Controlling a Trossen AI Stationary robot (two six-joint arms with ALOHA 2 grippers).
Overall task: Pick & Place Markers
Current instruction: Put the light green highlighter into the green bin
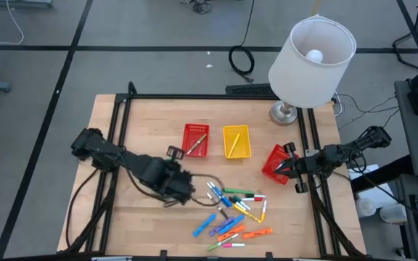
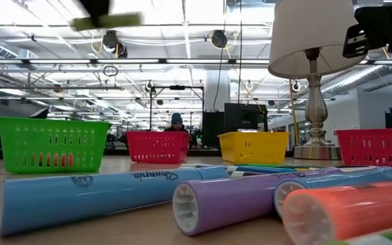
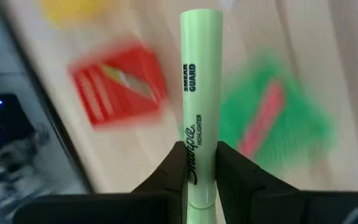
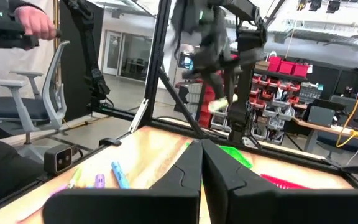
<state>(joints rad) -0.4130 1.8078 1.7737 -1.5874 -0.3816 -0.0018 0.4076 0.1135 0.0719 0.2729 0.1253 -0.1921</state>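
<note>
Left gripper (image 3: 201, 171): fingers clamped on a light green highlighter (image 3: 201, 81), which projects forward from between them. Right gripper (image 4: 202, 163): fingers together, empty. Remaining markers (image 1: 234, 210) lie on the desk (image 1: 151, 130).

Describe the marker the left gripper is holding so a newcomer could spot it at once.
Start at the wooden table and follow the left arm to the left gripper. Clamped between its fingers is a pale green highlighter, sticking straight out past the fingertips. Unlike the markers lying in a loose pile on the table, it is held.
</note>
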